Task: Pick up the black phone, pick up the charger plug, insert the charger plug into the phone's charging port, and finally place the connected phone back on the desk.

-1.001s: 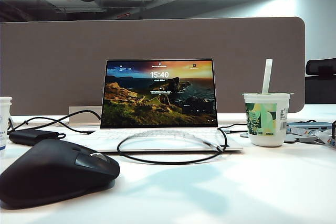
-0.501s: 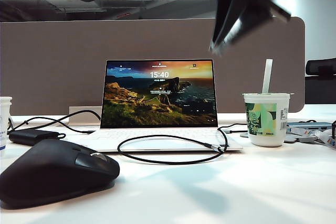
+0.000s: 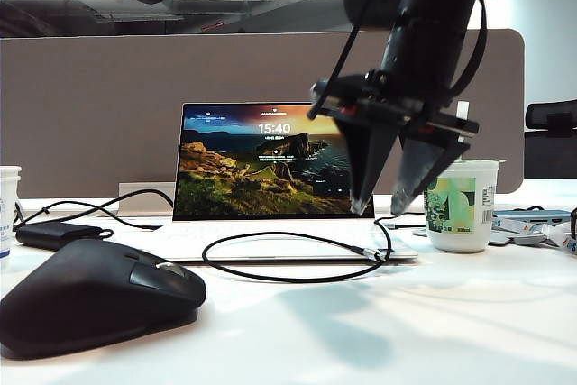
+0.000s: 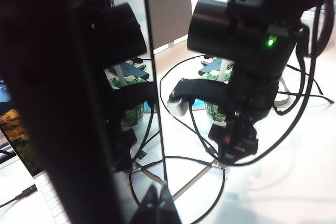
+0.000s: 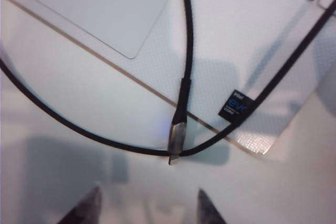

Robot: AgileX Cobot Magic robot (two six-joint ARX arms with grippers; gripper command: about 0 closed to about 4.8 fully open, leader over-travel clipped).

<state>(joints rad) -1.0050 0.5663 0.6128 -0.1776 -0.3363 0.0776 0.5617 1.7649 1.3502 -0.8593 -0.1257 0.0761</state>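
While the right hand (image 5: 147, 205) hovers spread, the charger plug (image 5: 177, 141) points toward it.

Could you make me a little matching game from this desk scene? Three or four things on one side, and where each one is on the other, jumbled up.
Things
1. charger plug
2. computer mouse
3. paper cup with straw
4. right gripper

Places
A. front left of the desk
B. hanging open above the laptop's front right corner
C. standing to the right of the laptop
D. lying at the laptop's front edge, across its own cable

Pairs: 1-D, 2-A, 3-C, 4-B
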